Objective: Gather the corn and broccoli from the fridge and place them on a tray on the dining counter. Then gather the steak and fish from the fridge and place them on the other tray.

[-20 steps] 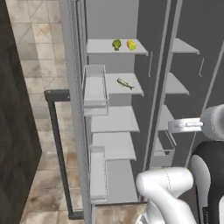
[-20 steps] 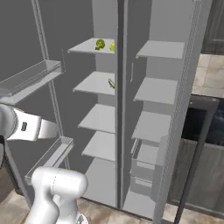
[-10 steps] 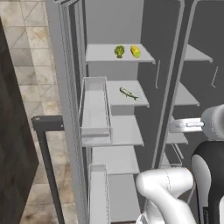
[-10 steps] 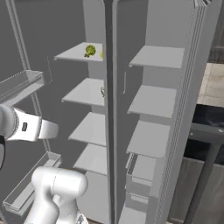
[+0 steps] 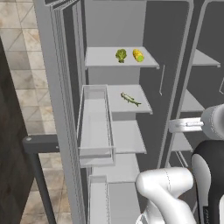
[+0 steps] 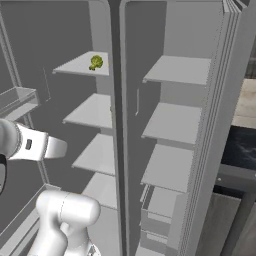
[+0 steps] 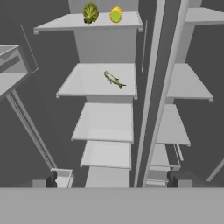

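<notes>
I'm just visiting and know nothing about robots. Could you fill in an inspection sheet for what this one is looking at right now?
Surface: open fridge with grey inner walls and pale shelves.
Job's things: broccoli and corn side by side on the top left shelf, apart; fish alone on the shelf below. Steak: nothing seen.
Clutter: nothing seen; the lower shelves look bare.
Grippers: the gripper is open, holds nothing and sits well back from the shelves.
Cables: nothing seen.
Surroundings: clear door bin on the open left door; tan tiled floor beyond it; dark oven front to the right.
</notes>
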You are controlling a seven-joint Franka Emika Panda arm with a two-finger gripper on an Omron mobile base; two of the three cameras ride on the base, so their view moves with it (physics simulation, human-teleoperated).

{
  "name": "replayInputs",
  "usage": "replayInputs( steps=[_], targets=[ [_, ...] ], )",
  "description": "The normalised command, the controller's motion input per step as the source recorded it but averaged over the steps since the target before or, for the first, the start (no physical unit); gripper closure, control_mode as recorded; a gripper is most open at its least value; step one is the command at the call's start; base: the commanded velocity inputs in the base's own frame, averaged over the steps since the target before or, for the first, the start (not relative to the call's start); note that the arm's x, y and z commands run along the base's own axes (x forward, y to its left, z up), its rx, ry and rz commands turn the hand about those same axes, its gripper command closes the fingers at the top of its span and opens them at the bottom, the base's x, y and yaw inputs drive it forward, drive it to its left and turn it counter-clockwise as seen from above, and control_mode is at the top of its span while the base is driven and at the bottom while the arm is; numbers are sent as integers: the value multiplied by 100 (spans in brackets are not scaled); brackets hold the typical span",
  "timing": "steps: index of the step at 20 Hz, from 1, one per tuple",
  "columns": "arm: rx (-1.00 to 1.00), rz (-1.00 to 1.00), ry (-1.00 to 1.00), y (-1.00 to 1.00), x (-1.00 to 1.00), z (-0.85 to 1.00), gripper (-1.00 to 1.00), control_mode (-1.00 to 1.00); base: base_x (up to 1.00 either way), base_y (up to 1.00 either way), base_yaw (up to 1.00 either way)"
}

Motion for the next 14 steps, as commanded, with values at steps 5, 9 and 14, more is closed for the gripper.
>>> replayInputs(
  steps=[5,9,14],
  targets=[
    [0,0,0,0,0,0,-100,100,23,0,-2],
    [0,0,0,0,0,0,-100,100,4,0,0],
    [0,0,0,0,4,-11,-100,-100,3,0,0]
  ],
)
